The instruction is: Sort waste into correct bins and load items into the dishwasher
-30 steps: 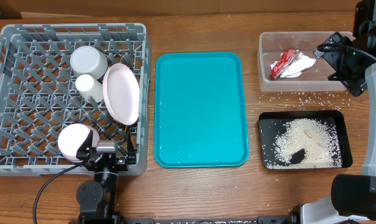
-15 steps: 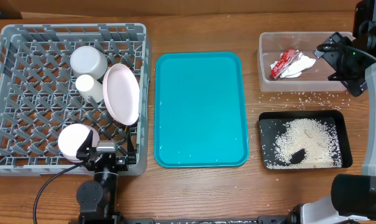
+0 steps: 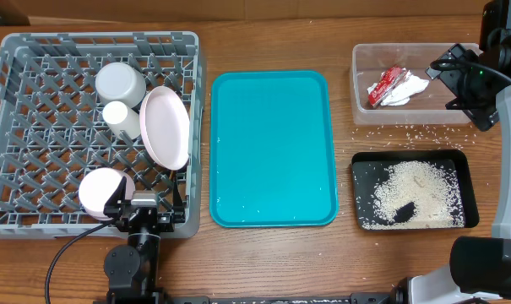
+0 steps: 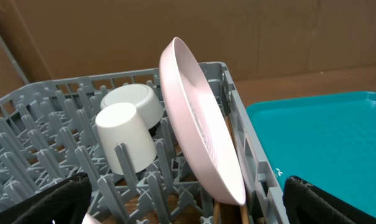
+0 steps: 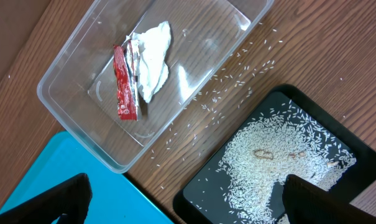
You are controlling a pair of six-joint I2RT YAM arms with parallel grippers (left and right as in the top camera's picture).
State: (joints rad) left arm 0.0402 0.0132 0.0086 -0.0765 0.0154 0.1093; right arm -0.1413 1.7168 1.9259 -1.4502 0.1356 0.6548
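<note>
**Overhead.** The grey rack (image 3: 103, 35) at 9 o'clock holds the bowl (image 3: 120, 83), cup (image 3: 118, 116), large plate (image 3: 166, 127) and small plate (image 3: 99, 190). The left gripper (image 3: 147, 207) sits at the rack's 6 o'clock wall. The teal tray (image 3: 272, 148) lies in the middle. At 2 o'clock the clear tub (image 3: 361, 80) holds the napkin (image 3: 407, 89) and sauce packet (image 3: 386, 84). The black tray (image 3: 355, 181) at 4 o'clock holds a heap of rice.

What seems left is the loose rice (image 3: 407, 131) on the table (image 3: 272, 253), between tub and black tray. It forms a thin band with its long axis from 3 to 9 o'clock. It lies toward 7 o'clock from the right gripper (image 3: 448, 67), by far the nearer one.

**Left wrist.** The fingers (image 4: 38, 202) sit in both lower corners, wide apart and holding nothing. The large plate stands on edge, leaning, its rim running 11 to 5 o'clock, with the cup at its 9 o'clock side. Thin wooden sticks, likely the chopsticks (image 4: 240, 210), lie by the rack wall and point roughly 12 to 6.

**Right wrist.** The fingers (image 5: 45, 199) are again wide apart and empty. The tub is at 10 o'clock and the black tray at 4. The stray grains between them trail from 1 to 7 o'clock. The packet points 12 to 6 and touches the napkin on its 3 o'clock side.
</note>
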